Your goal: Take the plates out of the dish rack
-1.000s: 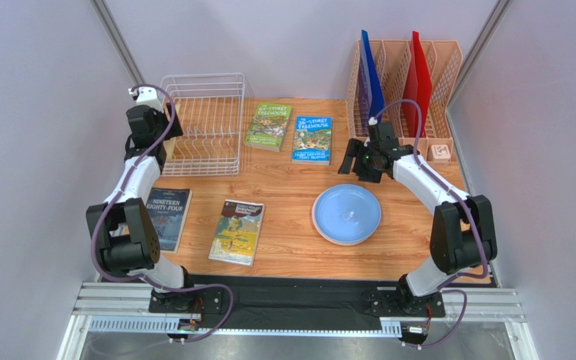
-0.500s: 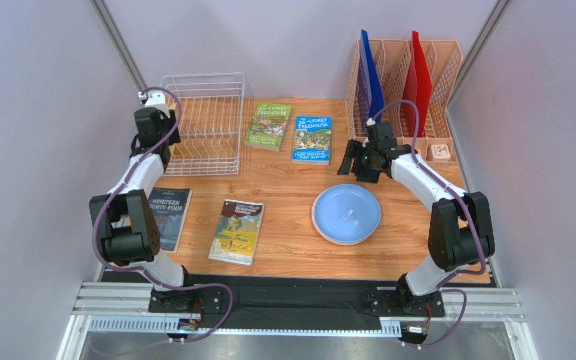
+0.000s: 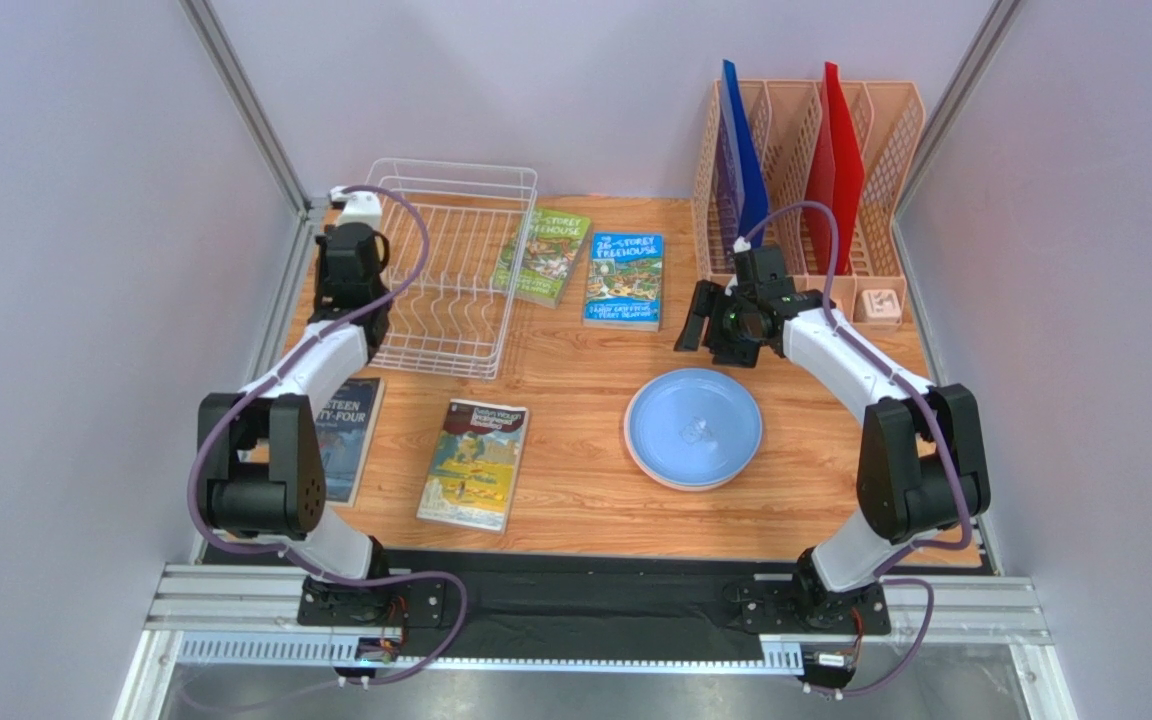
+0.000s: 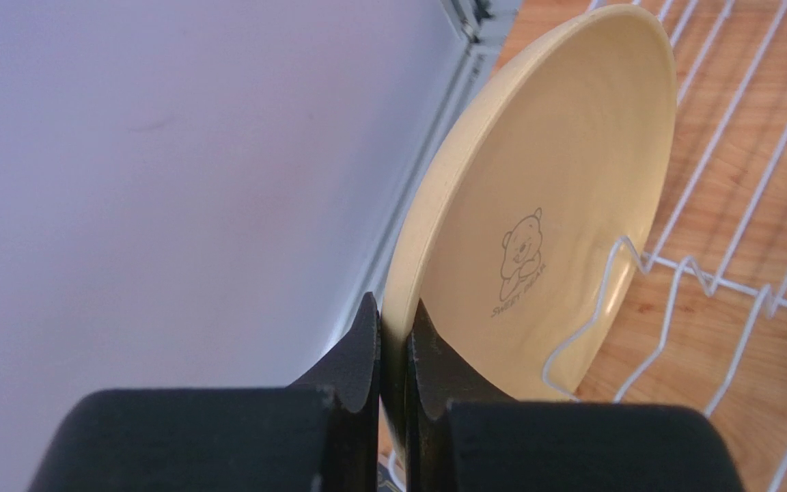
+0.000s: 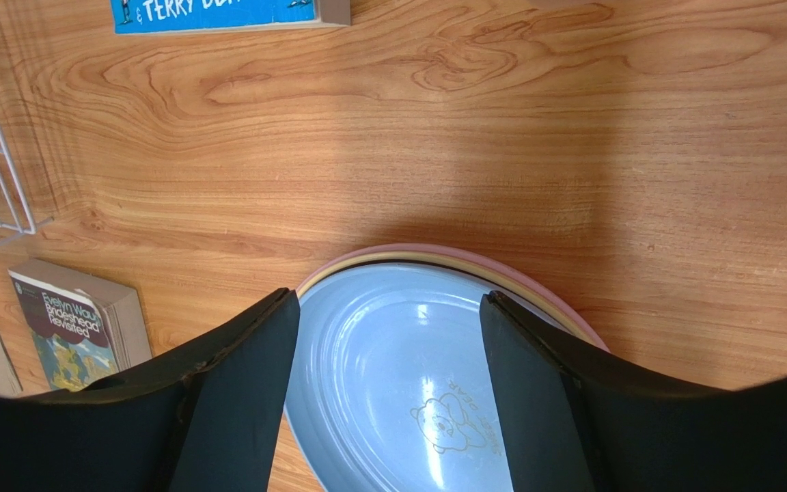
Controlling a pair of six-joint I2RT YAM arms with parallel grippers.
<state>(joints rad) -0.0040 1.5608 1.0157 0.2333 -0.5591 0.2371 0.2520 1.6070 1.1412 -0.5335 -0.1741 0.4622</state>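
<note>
1. left gripper (image 4: 396,313) at far left of table (image 3: 567,375), by the left side of dish rack (image 3: 455,285). Fingers pressed together on the rim of cream plate (image 4: 562,185), pinching it tight.
2. Cream plate up on its edge inside the rack, tipped a bit, resting against a white wire prong. Little bear mark in the middle. Close to the left wall.
3. right gripper (image 5: 387,299) on the right side, above the far edge of blue plate (image 3: 692,428). Fingers spread wide apart, nothing btw them, not touching the plate.
4. Blue plate flat on the table, right of middle, top of a stack. Under it a thin rim of 2nd cream plate (image 5: 423,259), then pink plate (image 5: 439,247) at the bottom. Lower two seen best in right wrist view.
5. No other plates in the rack. Rack's right side right up against green book (image 3: 542,252); can't tell if on top of it.
6. Blue book (image 3: 624,279) just right of the green one.
7. Two more books near side: dark book (image 3: 339,435) at left, partly under the left arm, & yellow book (image 3: 473,462) near the middle.
8. Peach file organiser (image 3: 815,165) at far right w/ a blue & a red folder standing in it.
</note>
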